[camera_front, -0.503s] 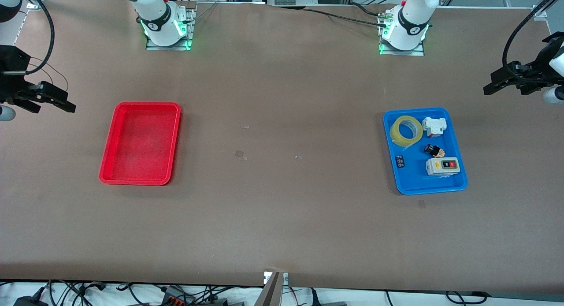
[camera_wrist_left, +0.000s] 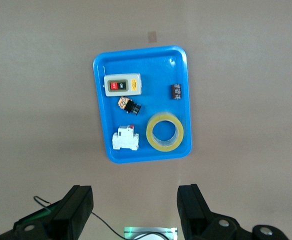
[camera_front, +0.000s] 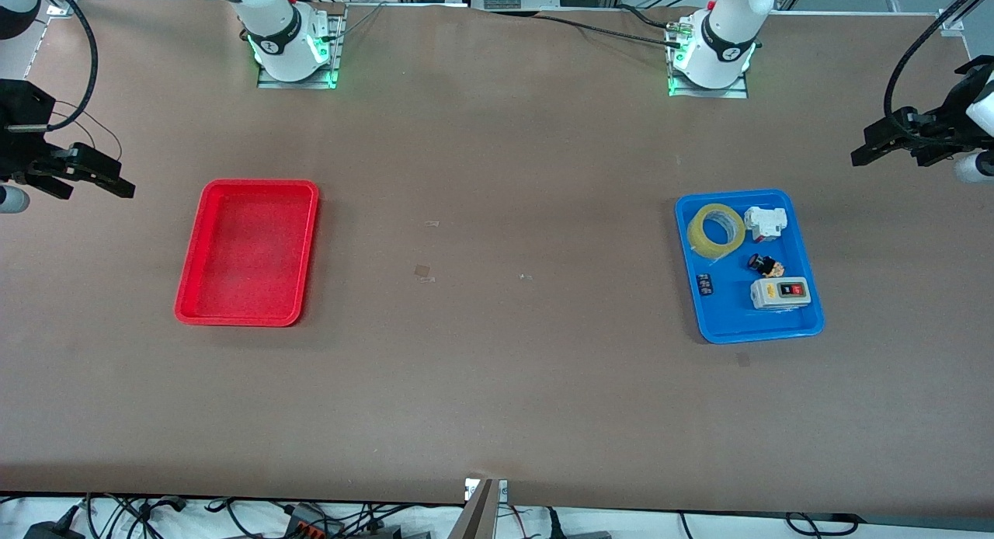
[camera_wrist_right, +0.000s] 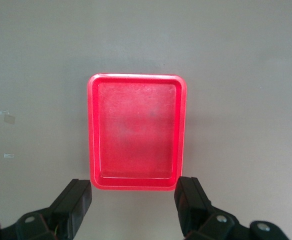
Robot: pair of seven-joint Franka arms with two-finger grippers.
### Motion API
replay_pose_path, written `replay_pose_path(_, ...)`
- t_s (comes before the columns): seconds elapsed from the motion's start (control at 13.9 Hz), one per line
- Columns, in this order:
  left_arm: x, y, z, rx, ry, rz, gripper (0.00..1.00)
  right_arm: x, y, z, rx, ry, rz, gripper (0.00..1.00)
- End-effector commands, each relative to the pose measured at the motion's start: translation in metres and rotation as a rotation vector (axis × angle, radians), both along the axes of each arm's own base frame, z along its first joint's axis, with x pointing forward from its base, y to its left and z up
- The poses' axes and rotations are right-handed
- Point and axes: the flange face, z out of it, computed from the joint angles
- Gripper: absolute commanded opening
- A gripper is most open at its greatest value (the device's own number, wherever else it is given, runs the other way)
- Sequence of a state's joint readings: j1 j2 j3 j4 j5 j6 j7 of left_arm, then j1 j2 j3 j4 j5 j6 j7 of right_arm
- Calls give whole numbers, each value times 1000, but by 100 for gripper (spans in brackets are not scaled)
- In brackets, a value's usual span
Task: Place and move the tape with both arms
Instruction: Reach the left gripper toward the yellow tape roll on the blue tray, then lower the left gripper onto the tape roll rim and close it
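The tape, a yellowish translucent ring, lies flat in the blue tray, in the corner farthest from the front camera. It also shows in the left wrist view. My left gripper hangs high over the table's edge at the left arm's end, open and empty, well apart from the blue tray. My right gripper hangs over the table's edge at the right arm's end, open and empty. It is beside the empty red tray, which also shows in the right wrist view.
The blue tray also holds a white breaker beside the tape, a grey switch box, a small black-and-orange part and a small black part. Small tape scraps lie on the brown table between the trays.
Both grippers have shifted only very slightly. Nothing on the table has moved.
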State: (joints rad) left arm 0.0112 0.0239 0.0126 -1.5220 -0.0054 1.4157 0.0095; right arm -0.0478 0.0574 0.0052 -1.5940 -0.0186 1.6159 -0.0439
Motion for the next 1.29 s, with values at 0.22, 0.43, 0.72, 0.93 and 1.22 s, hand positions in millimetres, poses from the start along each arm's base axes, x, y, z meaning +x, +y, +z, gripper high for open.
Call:
replay_pose_path(0.22,9,4,-96,-10,98,-6,100,-8,2,4,-3,14,14,100)
replay_pose_path(0.43,4,-12,-158,-11,98,-33,100,-9,1,7,-4,6,12,100)
replay_pose_path(0.72,-32,-31,-253,-8,27,-68,100,-9,2,5,-4,2,16,100)
replay_pose_path(0.93,-47,-32,-300,-6,-17,-71,100,-7,9,5,-13,1,30,100)
replay_pose_path(1.22,-48,-29,-347,-10,-32,-62,100,-7,17,5,-3,-5,39,100)
